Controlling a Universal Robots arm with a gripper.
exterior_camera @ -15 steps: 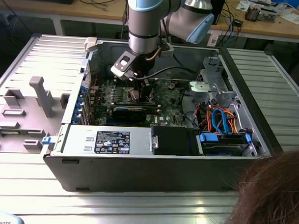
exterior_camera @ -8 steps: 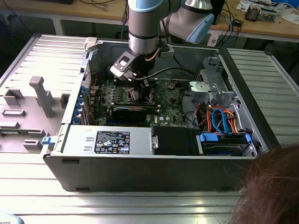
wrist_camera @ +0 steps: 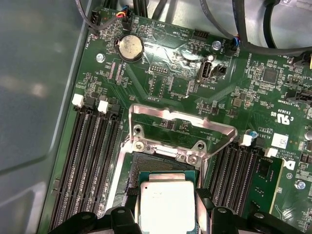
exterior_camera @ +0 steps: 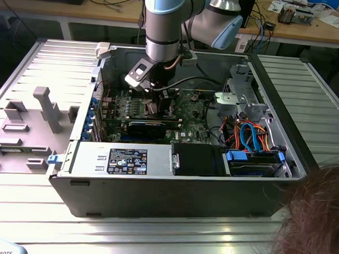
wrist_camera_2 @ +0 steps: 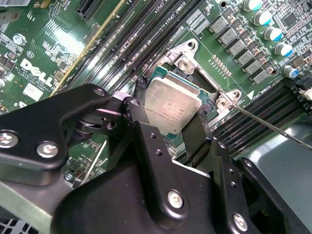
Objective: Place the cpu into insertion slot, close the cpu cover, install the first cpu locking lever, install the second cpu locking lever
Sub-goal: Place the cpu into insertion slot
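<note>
In the exterior view the arm is reached down into the open computer case (exterior_camera: 156, 185), with the gripper (exterior_camera: 154, 94) set low over the green motherboard (exterior_camera: 193, 108), slightly towards the exterior view's left of the frame's middle. In both wrist views the cpu (wrist_camera_2: 171, 108) is seen pinched between the two black fingers (wrist_camera_2: 199, 134). The jaws are drawn in only as far as the chip's width and are pressed against two opposite edges, so the dull metal top is left bare and the underside is kept free for seating. The chip is held roughly level over the insertion slot (wrist_camera: 157, 163), whose dark pin field is partly uncovered just beyond the chip's far edge. Whether the cpu already rests on the socket or is carried slightly above it cannot be told. The cpu cover (wrist_camera: 170, 113) is swung back away from the socket with its square window open to the board behind it, so the way down is left unobstructed. A thin metal locking lever (wrist_camera_2: 273, 122) is seen released and angled off from a socket corner, which is judged to be why the cover can be laid open at all. Long black memory slots (wrist_camera: 92, 161) are ranged on both sides of the socket, and the fingers are kept between them — a narrow working space. A person's hair (exterior_camera: 316, 221) is visible at the lower right of the exterior view, well apart from the arm.
</note>
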